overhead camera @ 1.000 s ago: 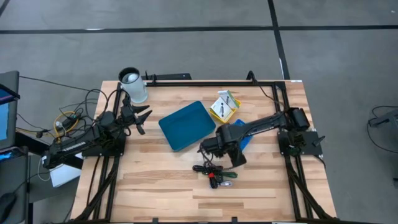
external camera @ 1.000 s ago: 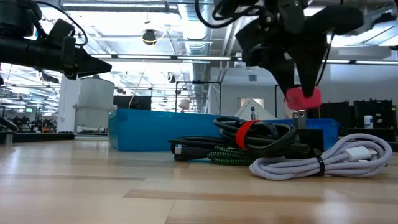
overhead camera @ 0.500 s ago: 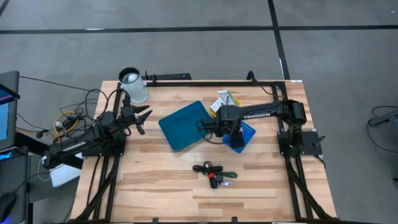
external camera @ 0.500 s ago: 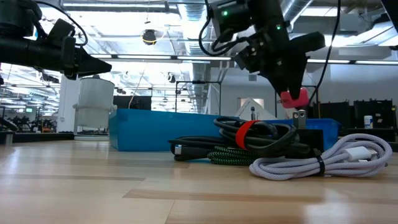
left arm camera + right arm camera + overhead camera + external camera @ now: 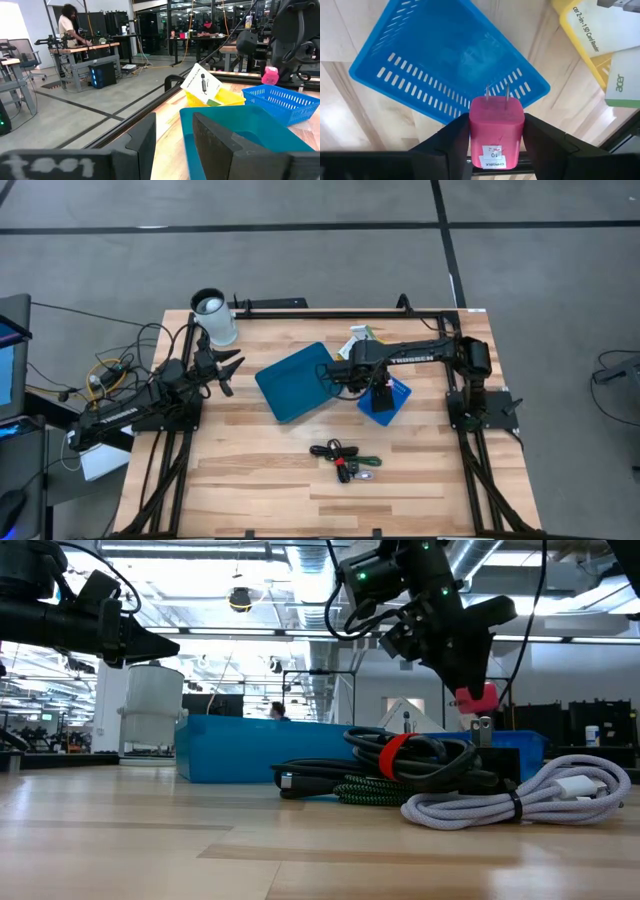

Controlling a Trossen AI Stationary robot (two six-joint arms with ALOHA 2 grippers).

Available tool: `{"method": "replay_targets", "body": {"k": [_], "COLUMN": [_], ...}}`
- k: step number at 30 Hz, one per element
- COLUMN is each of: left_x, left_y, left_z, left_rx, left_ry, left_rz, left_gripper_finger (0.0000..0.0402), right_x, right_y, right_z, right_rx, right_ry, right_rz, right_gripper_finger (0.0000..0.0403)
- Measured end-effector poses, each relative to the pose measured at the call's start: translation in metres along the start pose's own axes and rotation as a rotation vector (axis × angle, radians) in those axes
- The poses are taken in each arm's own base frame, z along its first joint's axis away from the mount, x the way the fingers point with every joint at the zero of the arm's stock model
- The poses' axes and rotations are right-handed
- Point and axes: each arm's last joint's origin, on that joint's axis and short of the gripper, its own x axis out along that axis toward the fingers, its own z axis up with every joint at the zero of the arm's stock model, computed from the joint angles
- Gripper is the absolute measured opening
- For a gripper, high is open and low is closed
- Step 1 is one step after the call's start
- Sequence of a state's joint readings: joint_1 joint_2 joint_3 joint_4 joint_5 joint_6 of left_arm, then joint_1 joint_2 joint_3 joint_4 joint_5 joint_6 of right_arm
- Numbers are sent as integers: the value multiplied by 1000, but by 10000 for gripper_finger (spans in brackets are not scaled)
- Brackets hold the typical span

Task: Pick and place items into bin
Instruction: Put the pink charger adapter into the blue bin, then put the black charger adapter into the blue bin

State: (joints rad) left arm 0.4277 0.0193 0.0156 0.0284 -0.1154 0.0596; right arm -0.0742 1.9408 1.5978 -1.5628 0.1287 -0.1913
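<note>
Pink plastic plug-in charger (image 5: pixel 496 125) bearing a white label; bright blue slotted plastic basket (image 5: pixel 445 60); teal plastic tray (image 5: pixel 298 379); yellow-and-white card packet (image 5: pixel 600 45); pale wood-plank bench (image 5: pixel 250 470).

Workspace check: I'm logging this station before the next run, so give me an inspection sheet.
Surface: wooden table.
Job's things: pink plug held above the small blue basket; blue tray beside it.
Clutter: yellow box with white packet; white cup.
Grippers: right gripper jaws on the plug; left gripper open, idle near the cup.
Cables: bundle at the table's front.
Surroundings: person at a far bench.
</note>
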Motion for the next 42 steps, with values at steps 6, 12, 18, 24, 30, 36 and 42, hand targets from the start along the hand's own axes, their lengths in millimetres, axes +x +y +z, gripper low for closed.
{"method": "replay_targets", "body": {"k": [6, 12, 18, 24, 30, 36, 42], "left_x": [0, 0, 0, 0, 0, 0, 0], "left_y": [0, 0, 0, 0, 0, 0, 0], "left_z": [0, 0, 0, 0, 0, 0, 0], "left_rx": [0, 0, 0, 0, 0, 0, 0], "left_ry": [0, 0, 0, 0, 0, 0, 0], "left_rz": [0, 0, 0, 0, -1, 0, -1], "left_gripper_finger": [119, 119, 119, 119, 119, 119, 119], "right_x": [0, 0, -1, -11, -44, -73, -60], "right_y": [0, 0, 4, 26, 59, 96, 131], "right_z": [0, 0, 1, 1, -20, -51, -73], "right_rx": [0, 0, 12, 8, -16, -17, 4], "right_ry": [0, 0, -6, -74, -295, -602, -908], "right_rz": [1, 1, -5, -25, 3, 18, 56], "right_gripper_finger": [177, 171, 159, 137, 117, 120, 120]}}
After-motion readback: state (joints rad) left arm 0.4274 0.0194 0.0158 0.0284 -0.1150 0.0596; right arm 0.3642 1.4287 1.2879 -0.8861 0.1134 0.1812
